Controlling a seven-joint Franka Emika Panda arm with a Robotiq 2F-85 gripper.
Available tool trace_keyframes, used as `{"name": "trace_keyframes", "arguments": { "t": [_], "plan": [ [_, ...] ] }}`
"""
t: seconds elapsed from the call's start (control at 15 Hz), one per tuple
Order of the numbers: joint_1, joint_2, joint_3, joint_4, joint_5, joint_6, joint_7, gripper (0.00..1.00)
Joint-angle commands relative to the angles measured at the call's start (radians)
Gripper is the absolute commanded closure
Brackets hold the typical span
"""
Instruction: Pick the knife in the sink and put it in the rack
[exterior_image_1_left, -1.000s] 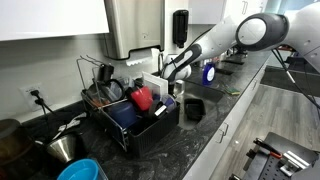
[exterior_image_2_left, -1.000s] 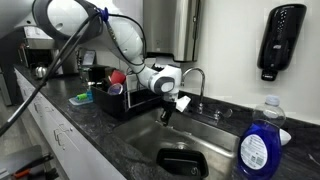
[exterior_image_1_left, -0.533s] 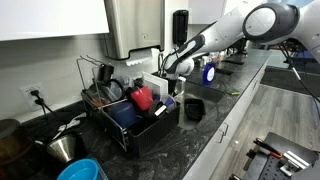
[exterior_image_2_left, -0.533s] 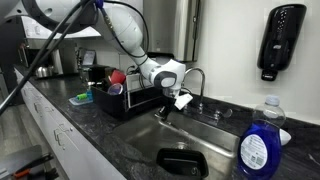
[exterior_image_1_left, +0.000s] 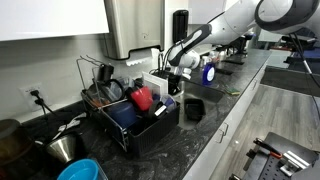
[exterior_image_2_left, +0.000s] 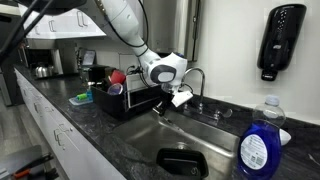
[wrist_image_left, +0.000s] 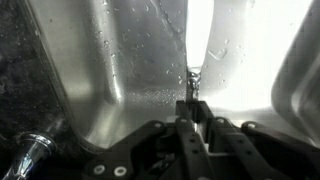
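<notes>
My gripper is shut on the knife, whose thin blade sticks out past the fingertips over the steel sink. In both exterior views the gripper hangs above the sink, between the faucet and the black dish rack. The knife is hard to make out in the exterior views. The rack holds a red cup and dark dishes.
A black container sits in the sink. A blue soap bottle stands at the sink's edge. A black wall dispenser hangs above. A metal pot and a blue bowl stand beside the rack.
The arm has lifted; the gripper with the knife has risen out of the sink and shifted slightly away from the faucet side.
</notes>
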Motion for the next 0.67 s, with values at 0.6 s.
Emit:
{"name": "trace_keyframes", "arguments": {
  "t": [0.6],
  "plan": [
    [-0.032, -0.264, 0.003, -0.337, 0.171, 0.001, -0.114, 0.96]
  ]
}}
